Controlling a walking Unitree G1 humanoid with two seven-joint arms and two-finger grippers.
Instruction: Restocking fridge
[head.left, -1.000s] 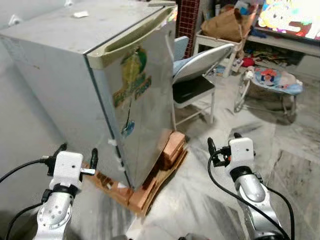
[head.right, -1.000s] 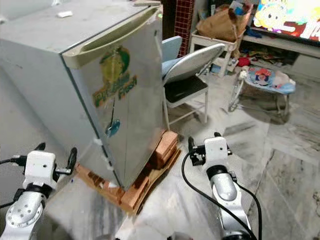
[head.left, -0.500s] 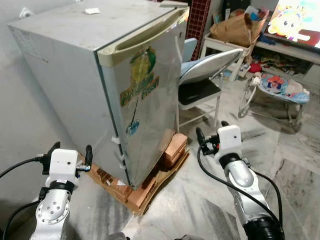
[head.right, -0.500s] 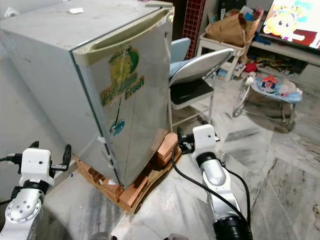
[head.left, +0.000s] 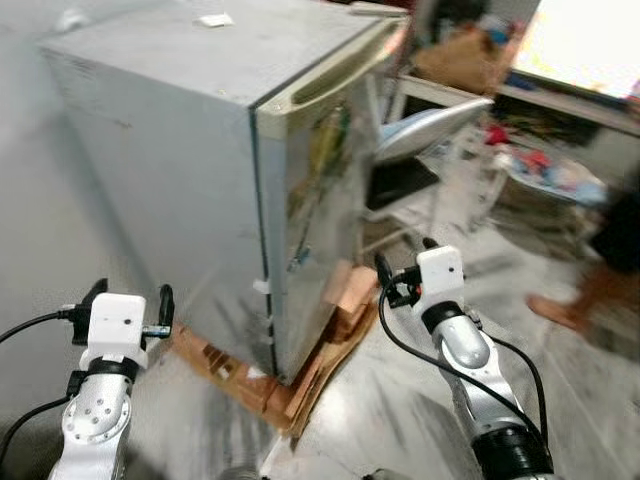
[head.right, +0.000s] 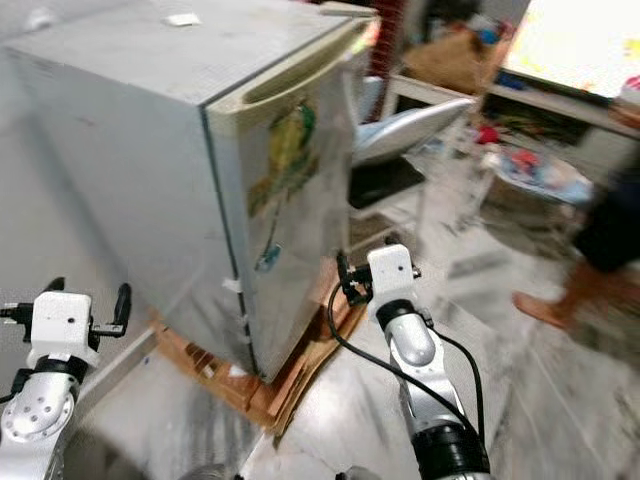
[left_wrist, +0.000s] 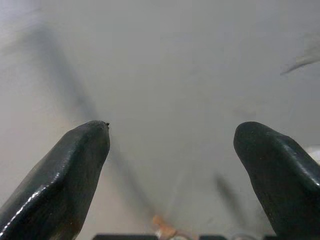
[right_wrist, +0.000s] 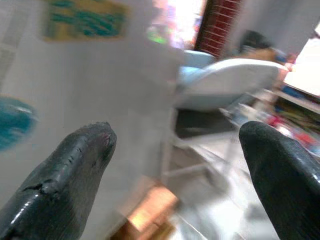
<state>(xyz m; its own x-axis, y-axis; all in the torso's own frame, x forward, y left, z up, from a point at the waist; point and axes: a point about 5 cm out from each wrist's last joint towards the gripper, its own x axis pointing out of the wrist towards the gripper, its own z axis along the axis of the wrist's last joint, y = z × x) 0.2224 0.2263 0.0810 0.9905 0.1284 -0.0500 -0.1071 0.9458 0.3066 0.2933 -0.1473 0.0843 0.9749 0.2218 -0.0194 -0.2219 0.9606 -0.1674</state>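
Observation:
The small grey fridge (head.left: 180, 150) stands on bricks and cardboard, its door (head.left: 315, 210) closed, with a cream handle strip (head.left: 330, 75) along the top and a green-yellow sticker on the front. My left gripper (head.left: 130, 294) is open, low beside the fridge's grey side wall (left_wrist: 170, 65). My right gripper (head.left: 403, 264) is open too, held low near the door's bottom corner. In the right wrist view its fingertips (right_wrist: 75, 155) frame the door and the chair beyond. Neither gripper holds anything. The picture is blurred.
Bricks (head.left: 345, 295) and cardboard (head.left: 300, 400) stick out under the fridge. A folding chair (head.left: 420, 130) stands just past the door. A person's leg and foot (head.left: 575, 300) are on the marble floor at the right. Clutter and a bright screen (head.left: 580, 40) lie behind.
The camera has swung, so the fridge looks more side-on and blurred. My right gripper has come closer to the door's lower corner. A person has stepped in at the right.

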